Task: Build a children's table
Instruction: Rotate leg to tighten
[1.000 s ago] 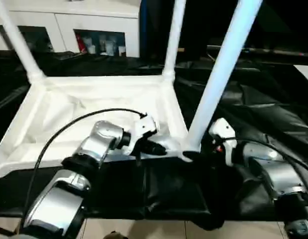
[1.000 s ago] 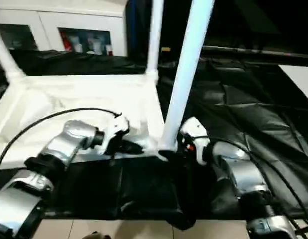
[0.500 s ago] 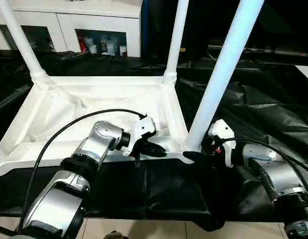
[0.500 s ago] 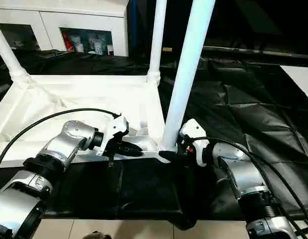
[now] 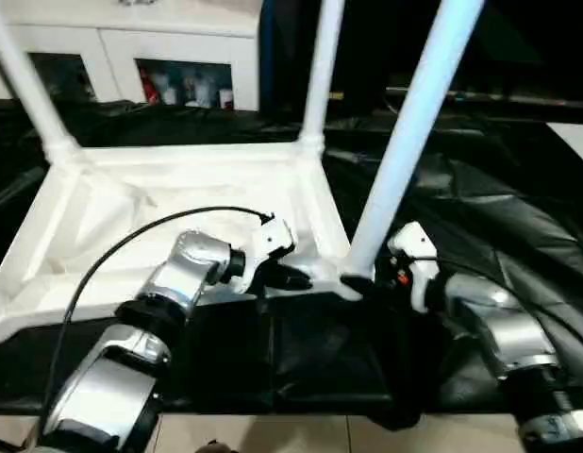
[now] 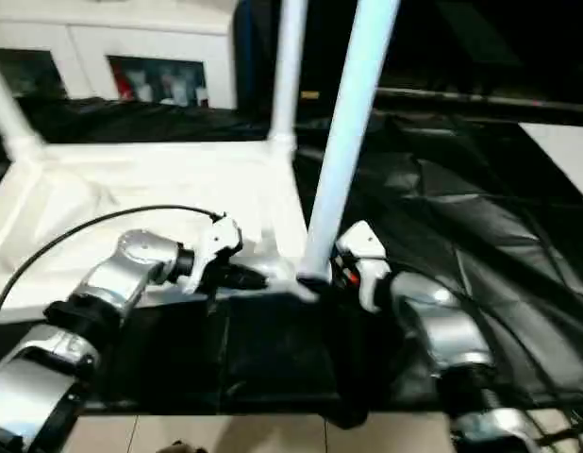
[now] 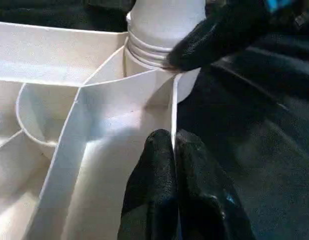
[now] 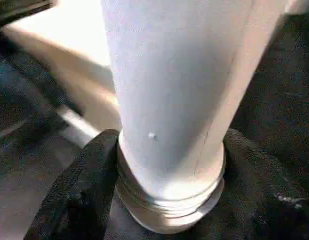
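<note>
The children's table lies upside down: its white top [image 5: 178, 198] shows its ribbed underside, and legs stand up from the corner sockets. My right gripper [image 5: 364, 283] is shut on the base of the near right leg [image 5: 405, 142]. One black finger [image 8: 92, 170] presses each side just above the leg's ringed end [image 8: 169, 205]. My left gripper [image 5: 296, 278] is shut on the top's thin near rim [image 7: 173, 105], close to that same corner. Two more legs rise at the far right [image 5: 320, 66] and far left [image 5: 27, 85] corners.
Crumpled black cloth [image 5: 480, 198] covers the work surface around the table top. A white cabinet [image 5: 178, 57] with open shelves stands behind. Pale floor [image 5: 273, 434] shows past the near edge. A black cable [image 5: 131, 245] arcs over my left forearm.
My right gripper's fingers have drawn in around the near right leg's base. The left gripper holds the same spot on the rim. The head view has shifted slightly.
</note>
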